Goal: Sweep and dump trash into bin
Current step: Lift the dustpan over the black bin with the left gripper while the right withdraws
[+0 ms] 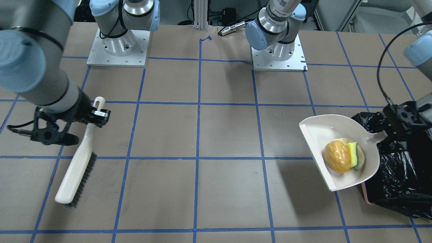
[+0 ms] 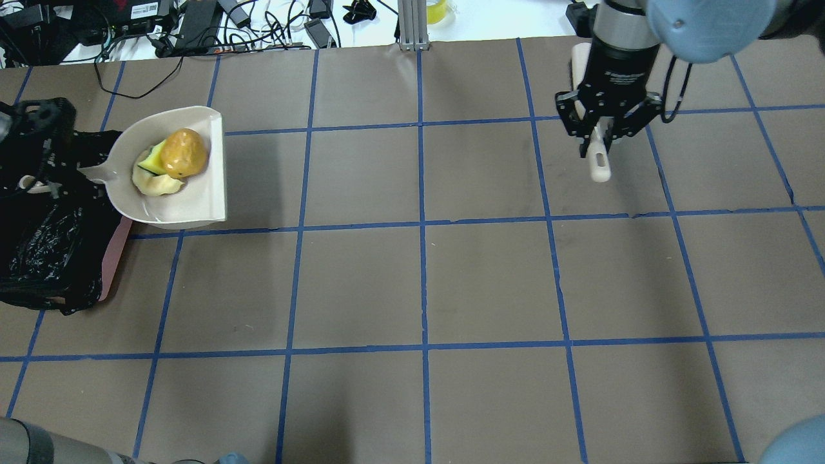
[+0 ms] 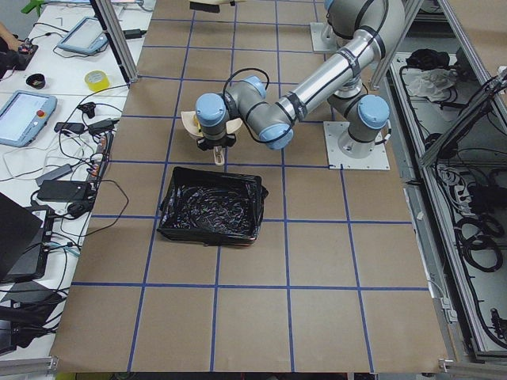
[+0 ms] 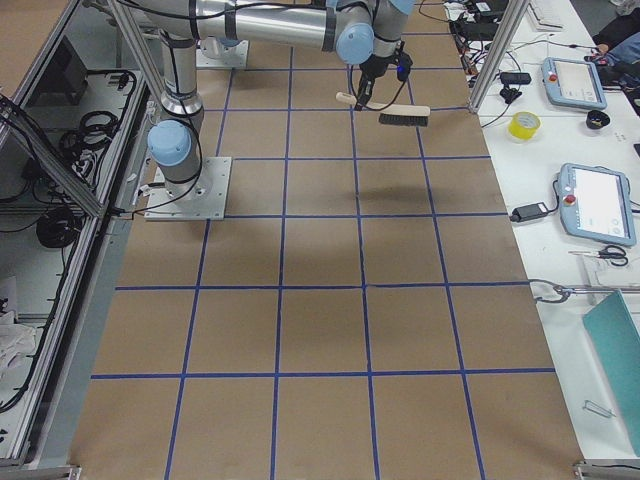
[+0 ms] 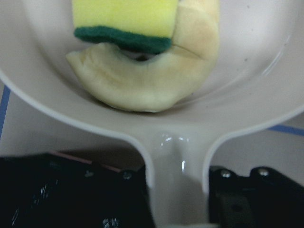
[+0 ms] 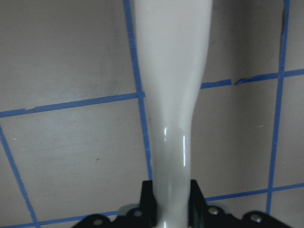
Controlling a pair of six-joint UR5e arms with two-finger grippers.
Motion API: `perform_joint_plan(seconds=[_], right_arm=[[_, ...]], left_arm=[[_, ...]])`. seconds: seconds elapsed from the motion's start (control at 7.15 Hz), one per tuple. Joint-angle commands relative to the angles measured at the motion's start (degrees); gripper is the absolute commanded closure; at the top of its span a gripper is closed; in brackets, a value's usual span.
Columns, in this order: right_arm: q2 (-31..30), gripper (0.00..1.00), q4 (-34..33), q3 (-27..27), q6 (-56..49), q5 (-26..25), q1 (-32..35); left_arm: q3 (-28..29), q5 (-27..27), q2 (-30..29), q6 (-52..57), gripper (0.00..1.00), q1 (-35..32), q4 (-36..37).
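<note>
Swept: trash (image 1: 339, 157) heaped in dustpan (image 1: 314, 131), handle pinched by left pincer (image 1: 388, 130) at bin (image 1: 405, 175), frame's right (dumping remains); right pincer (image 1: 97, 115) clamping brush (image 1: 76, 172).

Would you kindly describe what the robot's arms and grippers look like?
The left arm and right arm are silver tubes with pale blue joint caps. The left gripper and right gripper are black; a black cable loops along the left arm.
</note>
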Motion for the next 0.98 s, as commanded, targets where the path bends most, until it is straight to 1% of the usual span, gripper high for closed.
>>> perform_joint_plan(seconds=[0.0,0.14,0.28,0.42,0.56,0.7,0.84], right_arm=[[1.50,1.00,-7.30,5.60,-7.97,-0.35,-9.19],[3.07,1.00,-11.97,8.07,-10.34,-0.01,-10.79],[5.96,1.00,-16.54,8.88,-11.58,-0.09,-10.98],[7.20,1.00,-18.24,8.89,-12.29,-0.35,-10.98],[7.74,1.00,-18.26,8.89,-14.56,-0.44,-11.24],[8.61,1.00,-18.34,8.98,-15.19,-0.53,-11.24],[8.80,1.00,-18.26,8.98,-16.85,-1.23,-11.94]], left_arm=[[3.16,0.48,-0.41,0.26,1.00,8.94,-2.50],[3.60,1.45,-1.28,-0.09,1.00,13.07,-2.41],[5.69,1.72,-1.99,-3.58,1.00,16.07,-2.41],[8.58,3.46,-3.13,-5.52,1.00,16.27,-2.50],[10.01,5.30,-4.01,-7.81,1.00,16.62,-2.50],[10.19,5.32,-3.58,-13.57,1.00,17.58,-2.33],[10.28,7.58,-1.84,-18.76,1.00,17.94,-2.24]])
